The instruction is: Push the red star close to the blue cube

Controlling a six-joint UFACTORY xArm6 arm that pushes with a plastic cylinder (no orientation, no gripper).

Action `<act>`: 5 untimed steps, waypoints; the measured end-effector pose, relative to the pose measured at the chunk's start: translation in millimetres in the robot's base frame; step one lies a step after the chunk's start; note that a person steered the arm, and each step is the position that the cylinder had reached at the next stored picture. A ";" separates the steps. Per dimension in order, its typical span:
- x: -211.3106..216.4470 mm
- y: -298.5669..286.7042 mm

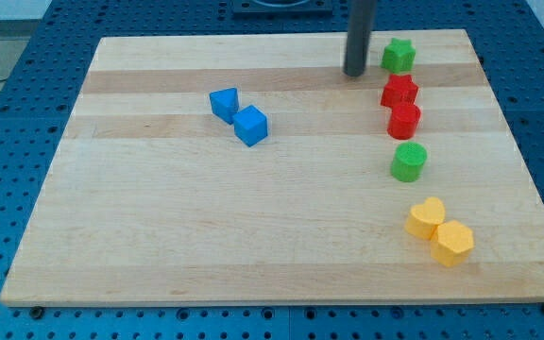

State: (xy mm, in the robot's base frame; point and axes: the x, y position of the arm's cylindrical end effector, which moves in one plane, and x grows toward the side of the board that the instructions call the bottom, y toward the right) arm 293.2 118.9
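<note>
The red star (399, 92) lies at the view's upper right, touching a red cylinder (404, 120) just below it. The blue cube (250, 125) sits left of the board's middle, with a second blue block (224, 103) touching its upper left. My tip (355, 72) stands on the board just up and left of the red star, a small gap between them. A green star (398, 56) lies to the tip's right, above the red star.
A green cylinder (409, 161) lies below the red cylinder. A yellow heart-like block (426, 217) and a yellow hexagon (452, 242) sit at the lower right. The wooden board (159, 236) ends close to the green star at the top.
</note>
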 end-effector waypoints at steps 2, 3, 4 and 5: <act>44.3 71.3; 77.2 -30.9; 71.1 -102.8; 40.9 -48.3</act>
